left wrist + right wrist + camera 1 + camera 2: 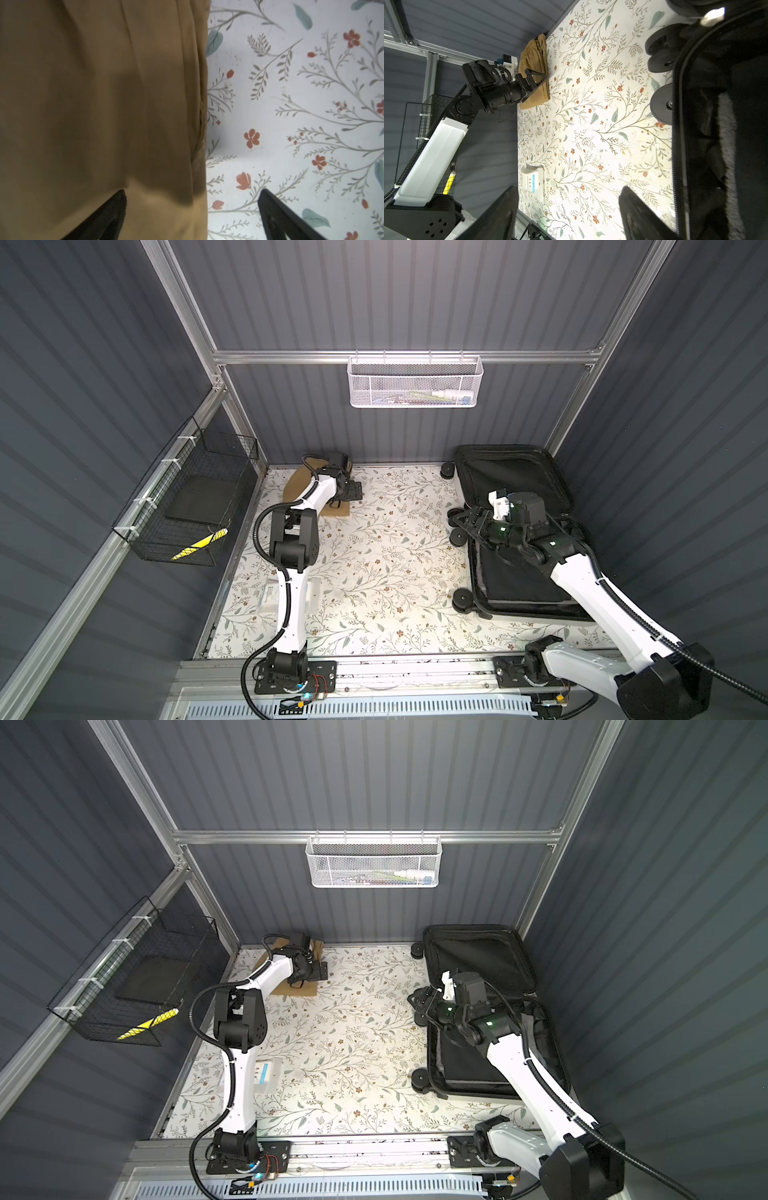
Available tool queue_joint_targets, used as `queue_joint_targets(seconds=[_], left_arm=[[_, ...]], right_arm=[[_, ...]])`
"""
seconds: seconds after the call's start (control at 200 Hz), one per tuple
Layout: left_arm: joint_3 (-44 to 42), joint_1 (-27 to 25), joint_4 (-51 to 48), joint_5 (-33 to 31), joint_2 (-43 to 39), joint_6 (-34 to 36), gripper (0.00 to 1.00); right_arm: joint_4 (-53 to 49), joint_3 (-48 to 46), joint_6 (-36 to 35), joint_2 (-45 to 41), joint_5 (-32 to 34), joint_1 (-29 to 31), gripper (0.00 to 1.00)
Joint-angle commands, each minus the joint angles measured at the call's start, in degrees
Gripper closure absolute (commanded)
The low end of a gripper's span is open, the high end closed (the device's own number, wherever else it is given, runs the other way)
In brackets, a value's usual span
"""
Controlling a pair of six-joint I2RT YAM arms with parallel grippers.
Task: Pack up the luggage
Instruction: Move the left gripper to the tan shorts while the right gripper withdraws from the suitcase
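Note:
The luggage (515, 477) (478, 952) lies open at the right of the table, black lining up, with its lid against the back wall. Its wheels (662, 104) point toward the middle. My right gripper (461, 522) (569, 189) hovers at the luggage's wheel side, open, with only the floral table showing between its fingers. A folded brown cloth (296, 489) (83, 104) lies at the back left. My left gripper (351, 489) (192, 193) is low over the cloth's edge, open, with one finger above the cloth and one above the table.
A white packet (270, 597) (532, 180) lies on the table under the left arm. A white mesh basket (415, 381) hangs on the back wall. A black wire basket (187, 502) on the left wall holds a flat black item and a yellow one.

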Motion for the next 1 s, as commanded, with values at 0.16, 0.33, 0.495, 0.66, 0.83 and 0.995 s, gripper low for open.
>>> queue_joint_targets(seconds=[0.16,0.33,0.495,0.66,0.83,0.995], left_arm=[[-8.0,-0.2,0.9,4.4,-2.2,-0.6,0.00],[-15.2,-1.6,4.4,7.1,-5.0,-3.6,0.00],[-20.6,-5.6,6.2,7.7,-7.2,-5.1,0.00],[-28.4,-11.2,10.0,9.5,-10.6,-9.0,0.00],[-38.0,-17.2,16.7,13.3,-15.3,-15.9,0.00],[-40.1,-22.4,17.3,14.8,-20.5,-18.4,0.00]], right_arm=[[0.8,0.3,-0.2,1.5,3.7,0.8,0.22],[1.8,-1.2,0.8,1.4,4.2,0.7,0.22],[2.3,-2.0,1.4,1.2,4.5,0.8,0.22],[2.2,-2.0,1.1,1.2,4.7,0.9,0.22],[2.2,-1.5,0.5,1.2,4.7,0.8,0.22],[1.8,-0.8,0.2,1.3,4.7,0.8,0.21]])
